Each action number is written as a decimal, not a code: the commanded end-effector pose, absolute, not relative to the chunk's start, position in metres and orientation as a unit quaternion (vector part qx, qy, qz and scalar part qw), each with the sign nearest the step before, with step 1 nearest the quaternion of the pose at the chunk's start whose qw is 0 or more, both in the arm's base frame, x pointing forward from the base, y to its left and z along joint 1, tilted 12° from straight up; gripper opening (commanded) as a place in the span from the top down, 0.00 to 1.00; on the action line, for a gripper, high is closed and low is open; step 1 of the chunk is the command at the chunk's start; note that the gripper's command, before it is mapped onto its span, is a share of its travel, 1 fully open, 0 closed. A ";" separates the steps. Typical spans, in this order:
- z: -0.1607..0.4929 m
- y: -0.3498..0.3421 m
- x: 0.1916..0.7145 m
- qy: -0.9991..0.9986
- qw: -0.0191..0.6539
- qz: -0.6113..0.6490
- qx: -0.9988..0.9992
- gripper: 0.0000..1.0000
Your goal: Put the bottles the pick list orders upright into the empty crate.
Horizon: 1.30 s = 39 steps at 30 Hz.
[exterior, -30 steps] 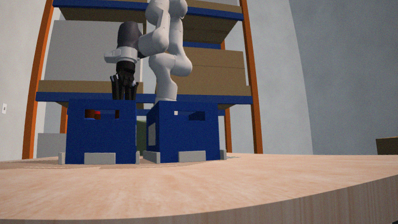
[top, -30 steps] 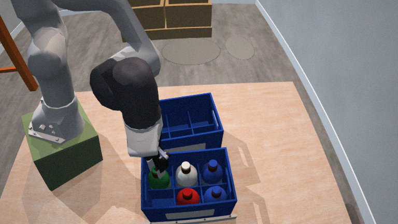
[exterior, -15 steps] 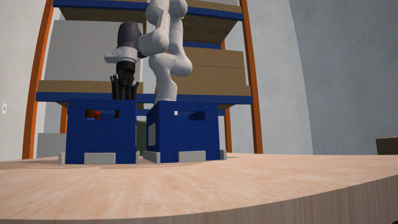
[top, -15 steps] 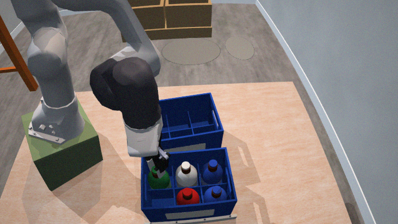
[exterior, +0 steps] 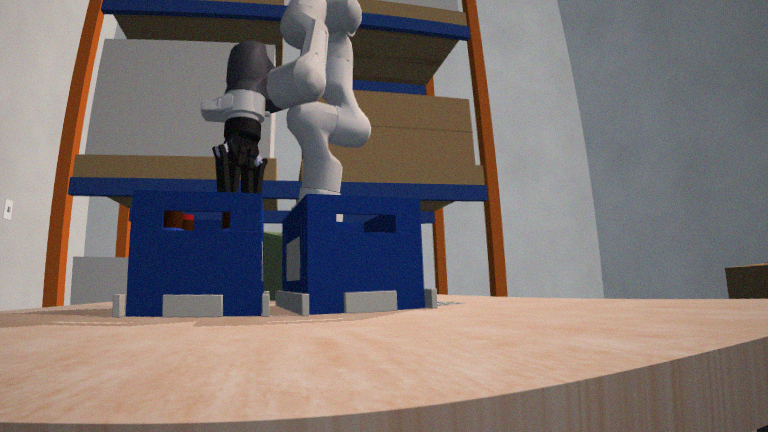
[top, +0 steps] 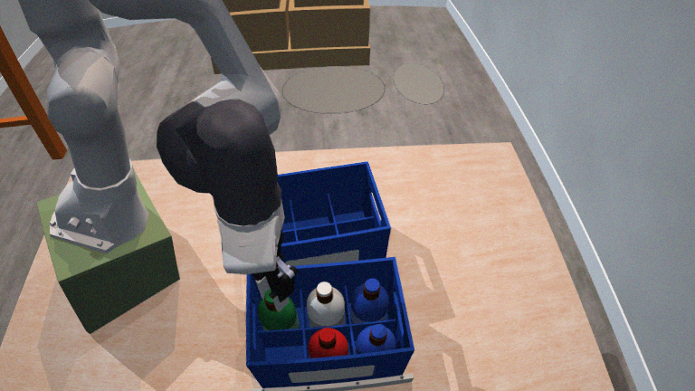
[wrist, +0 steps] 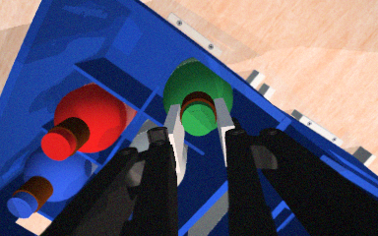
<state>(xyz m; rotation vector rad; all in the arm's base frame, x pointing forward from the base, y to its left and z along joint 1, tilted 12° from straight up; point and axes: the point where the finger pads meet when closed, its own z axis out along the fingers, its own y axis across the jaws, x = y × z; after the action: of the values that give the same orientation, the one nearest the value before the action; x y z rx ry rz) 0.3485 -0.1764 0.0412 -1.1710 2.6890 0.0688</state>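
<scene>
A blue crate (top: pixel 328 322) near the table's front holds several bottles: a green one (top: pixel 276 312), a white one (top: pixel 325 304), a red one (top: pixel 328 343) and two blue ones (top: pixel 369 299) (top: pixel 377 338). My gripper (top: pixel 279 294) reaches down into this crate and is shut on the neck of the green bottle (wrist: pixel 198 98), which stands in its cell. In the wrist view the gripper (wrist: pixel 198 129) has one finger pad on each side of the green cap. The empty blue crate (top: pixel 330 210) stands just behind. The pick list is hidden from these views.
A green block (top: pixel 107 258) carries the arm's base at the left. Grey stops (exterior: pixel 192 305) hold the crates in place. In the exterior view the bottle crate (exterior: pixel 195 252) is on the left and the empty crate (exterior: pixel 353 252) on the right. Cardboard boxes (top: pixel 302 7) stand on the floor behind.
</scene>
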 end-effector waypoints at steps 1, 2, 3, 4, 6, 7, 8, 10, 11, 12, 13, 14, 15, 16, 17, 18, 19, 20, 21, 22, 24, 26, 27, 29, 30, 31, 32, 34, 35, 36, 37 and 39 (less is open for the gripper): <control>0.045 -0.177 0.349 0.912 0.105 0.023 -0.396 1.00; 0.047 -0.177 0.349 0.912 0.105 0.023 -0.396 1.00; 0.049 -0.177 0.349 0.912 0.105 0.023 -0.396 1.00; 0.050 -0.178 0.348 0.912 0.105 0.023 -0.396 1.00; 0.054 -0.178 0.348 0.912 0.105 0.023 -0.396 1.00; 0.055 -0.178 0.347 0.912 0.105 0.023 -0.396 1.00; 0.057 -0.178 0.347 0.912 0.105 0.023 -0.396 1.00; 0.060 -0.179 0.347 0.912 0.105 0.023 -0.396 1.00; 0.060 -0.179 0.347 0.912 0.105 0.023 -0.396 1.00; 0.060 -0.179 0.347 0.912 0.105 0.023 -0.396 1.00; 0.062 -0.179 0.346 0.912 0.105 0.023 -0.396 1.00; 0.063 -0.179 0.346 0.912 0.105 0.023 -0.396 1.00; 0.065 -0.179 0.346 0.912 0.105 0.023 -0.396 1.00; 0.067 -0.180 0.345 0.912 0.105 0.023 -0.396 1.00; 0.068 -0.180 0.345 0.912 0.105 0.023 -0.396 1.00; 0.070 -0.180 0.345 0.912 0.105 0.023 -0.396 1.00; 0.072 -0.180 0.345 0.912 0.105 0.023 -0.396 1.00; 0.073 -0.180 0.344 0.912 0.105 0.023 -0.396 1.00; 0.075 -0.181 0.344 0.912 0.105 0.023 -0.396 1.00; 0.076 -0.181 0.344 0.912 0.105 0.023 -0.396 1.00; 0.080 -0.181 0.343 0.912 0.105 0.023 -0.396 1.00; 0.083 -0.182 0.343 0.912 0.105 0.023 -0.396 1.00; 0.085 -0.182 0.342 0.912 0.105 0.023 -0.396 1.00; 0.085 -0.182 0.342 0.912 0.105 0.023 -0.396 1.00; 0.086 -0.182 0.342 0.912 0.105 0.023 -0.396 1.00; 0.088 -0.182 0.342 0.912 0.105 0.023 -0.396 1.00; 0.089 -0.183 0.341 0.912 0.105 0.023 -0.396 1.00; 0.093 -0.183 0.341 0.912 0.105 0.023 -0.396 1.00; 0.094 -0.183 0.340 0.912 0.105 0.023 -0.396 1.00; 0.096 -0.183 0.340 0.912 0.105 0.023 -0.396 1.00; 0.098 -0.184 0.340 0.912 0.105 0.023 -0.396 1.00; 0.101 -0.184 0.339 0.912 0.105 0.023 -0.396 1.00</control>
<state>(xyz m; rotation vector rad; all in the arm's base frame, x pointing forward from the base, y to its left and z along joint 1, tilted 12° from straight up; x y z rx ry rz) 0.3404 -0.1833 0.0944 -1.1877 2.6745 0.0618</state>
